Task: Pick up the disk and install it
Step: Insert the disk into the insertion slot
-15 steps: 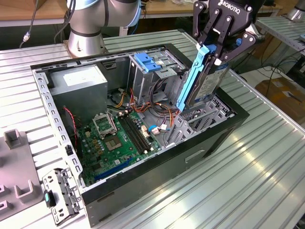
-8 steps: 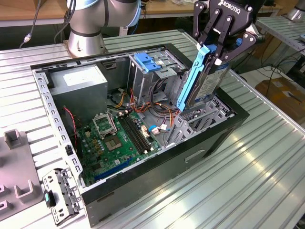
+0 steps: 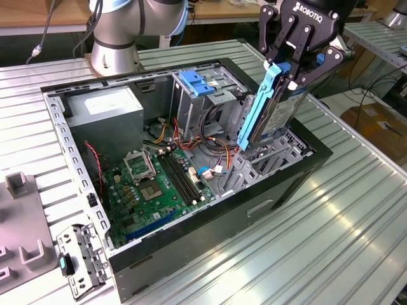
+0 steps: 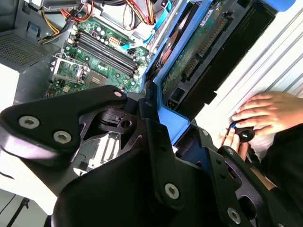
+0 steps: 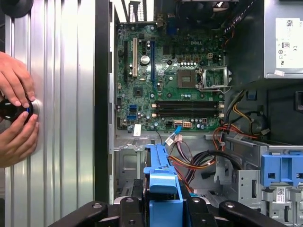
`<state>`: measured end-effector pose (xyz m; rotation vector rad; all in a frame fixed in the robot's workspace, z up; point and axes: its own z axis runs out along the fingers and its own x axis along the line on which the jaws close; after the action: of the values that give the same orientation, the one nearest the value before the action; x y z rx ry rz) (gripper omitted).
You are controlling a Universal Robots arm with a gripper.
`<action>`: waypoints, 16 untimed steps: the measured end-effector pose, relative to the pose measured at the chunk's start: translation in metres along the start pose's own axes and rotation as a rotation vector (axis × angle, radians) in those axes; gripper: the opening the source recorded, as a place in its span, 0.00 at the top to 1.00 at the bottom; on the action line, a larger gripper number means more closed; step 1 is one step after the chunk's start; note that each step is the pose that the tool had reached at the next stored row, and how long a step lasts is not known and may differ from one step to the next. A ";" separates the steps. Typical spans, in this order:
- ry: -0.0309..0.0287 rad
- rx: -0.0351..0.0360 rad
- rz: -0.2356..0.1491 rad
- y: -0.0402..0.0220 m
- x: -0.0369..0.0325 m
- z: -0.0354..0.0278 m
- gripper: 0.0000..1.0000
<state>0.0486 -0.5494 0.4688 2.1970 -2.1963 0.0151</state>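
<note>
I have the gripper (image 3: 297, 68) clamped on the disk (image 3: 284, 109). Its fingers pinch the upper end of the drive and the blue carrier (image 3: 257, 111) that frames it. The disk stands on edge, slightly tilted, and hangs over the open computer case (image 3: 210, 223), on the case's side toward the exterior view's right. Its lower end dips past the case's rim into the grey metal bay (image 3: 273, 157) there; I cannot tell whether it touches the bay. In the second wrist view I see the drive's green circuit board (image 4: 196, 56) turned toward the camera.

Inside the case the motherboard (image 3: 152, 184) lies flat on the floor. The grey power-supply box (image 3: 105, 109) sits in the case's far corner. The metal cage with a blue handle (image 3: 197, 84) stands along the case's far wall. Bundled cables (image 5: 199, 161) run across the case's inside between the board and the cage.

Outside the case, on the ribbed metal table (image 3: 318, 254), a person's hands (image 5: 16, 118) rest around a small dark round knob (image 5: 13, 109), near the case's outer wall.
</note>
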 end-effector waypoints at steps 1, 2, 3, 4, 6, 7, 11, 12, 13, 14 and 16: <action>0.0001 0.0000 0.000 -0.0019 0.0000 0.0012 0.63; 0.0001 0.0000 0.000 -0.0042 -0.0001 0.0030 0.63; 0.0000 0.0000 0.000 -0.0053 -0.0001 0.0040 0.63; -0.0001 0.0001 0.000 -0.0069 -0.0001 0.0052 0.63; 0.0000 0.0000 0.000 -0.0093 -0.0001 0.0083 0.63; -0.0001 0.0000 0.000 -0.0099 0.0001 0.0099 0.63; 0.0002 -0.0001 0.000 -0.0108 0.0031 0.0163 0.63; -0.0001 0.0000 0.000 -0.0109 0.0039 0.0180 0.63; -0.0001 0.0000 0.000 -0.0109 0.0041 0.0191 0.63; 0.0002 -0.0001 0.000 -0.0110 0.0043 0.0207 0.63; 0.0001 0.0000 0.000 -0.0112 0.0045 0.0223 0.63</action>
<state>0.0594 -0.5545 0.4465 2.1968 -2.1963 0.0151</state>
